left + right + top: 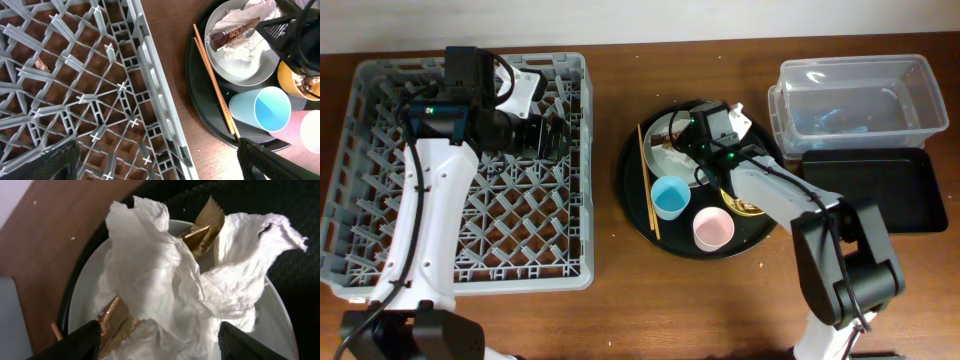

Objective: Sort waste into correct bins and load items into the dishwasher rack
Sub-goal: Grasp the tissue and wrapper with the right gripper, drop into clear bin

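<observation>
The crumpled white tissue (160, 280) and gold-brown wrapper scraps (205, 225) lie on the pale plate (85, 290). My right gripper (160, 350) is open, its fingers on either side of the tissue, just above the plate (665, 152). My left gripper (160, 167) is open and empty over the right edge of the grey dishwasher rack (380, 180). The chopsticks (648, 185), light blue cup (670, 197), pink cup (713, 228) and the partly hidden yellow bowl (748, 207) sit on the round black tray (630, 190).
The clear tub (860, 95) stands at the back right, with the shallow black rectangular tray (875, 190) in front of it. A small brown scrap (40, 64) lies inside the rack. Bare wooden table shows between the rack and the round tray.
</observation>
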Controlling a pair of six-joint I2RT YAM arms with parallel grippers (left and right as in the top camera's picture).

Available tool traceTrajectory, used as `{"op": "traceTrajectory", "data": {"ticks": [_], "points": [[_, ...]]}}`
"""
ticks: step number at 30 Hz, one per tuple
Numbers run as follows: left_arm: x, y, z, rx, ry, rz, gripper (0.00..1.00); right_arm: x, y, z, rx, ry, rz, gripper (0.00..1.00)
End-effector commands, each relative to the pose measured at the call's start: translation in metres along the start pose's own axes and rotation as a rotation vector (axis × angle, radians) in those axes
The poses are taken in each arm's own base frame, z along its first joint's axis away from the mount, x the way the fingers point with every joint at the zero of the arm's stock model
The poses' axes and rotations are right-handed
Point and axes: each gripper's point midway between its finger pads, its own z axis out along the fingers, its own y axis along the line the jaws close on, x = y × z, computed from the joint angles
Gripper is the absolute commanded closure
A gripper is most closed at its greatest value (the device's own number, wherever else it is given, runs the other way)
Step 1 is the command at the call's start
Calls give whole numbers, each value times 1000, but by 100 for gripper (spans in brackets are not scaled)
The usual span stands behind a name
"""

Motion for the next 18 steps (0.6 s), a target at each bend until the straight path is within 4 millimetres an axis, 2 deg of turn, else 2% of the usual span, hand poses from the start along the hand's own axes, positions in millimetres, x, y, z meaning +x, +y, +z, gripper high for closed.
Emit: {"op": "traceTrajectory", "data": {"ticks": [1, 4, 5, 6, 7, 8, 10, 11, 12, 13, 14, 15, 17, 18], "points": [[-7, -3, -4, 12, -19, 23, 1, 4, -1, 13, 13, -9, 5, 25], [-7, -3, -4, 12, -19, 23, 1, 4, 0, 24, -3, -27, 9, 24], [-7, -3, -4, 12, -19, 23, 1, 2, 2, 24, -10, -35, 11, 21], [-7, -3, -4, 12, -19, 23, 1, 0, 7, 23, -31, -39, 6, 18], [-7, -3, -4, 12, -19, 23, 1, -2, 22, 17, -74, -20, -63, 16], [-7, -3, -4, 12, -19, 23, 1, -9, 30, 5, -64, -8, -101, 14], [-7, -3, -4, 12, -19, 23, 1, -35, 52, -34, -8, 13, -231, 8], [-7, -3, -4, 12, -19, 23, 1, -48, 63, -60, 30, 43, -295, 8], [-7, -3, -4, 12, -19, 23, 1, -66, 79, -97, 48, 60, -370, 9], [-7, -3, -4, 12, -19, 23, 1, -78, 86, -114, 54, 42, -394, 9], [-7, -3, -4, 12, -19, 23, 1, -84, 86, -118, 58, 36, -391, 9], [-7, -3, -4, 12, -19, 23, 1, -84, 79, -110, 81, 47, -362, 10], [-7, -3, -4, 12, -19, 23, 1, -78, 68, -88, 119, 80, -293, 10], [-7, -3, -4, 12, -19, 23, 1, -69, 58, -67, 160, 111, -280, 12]]}}
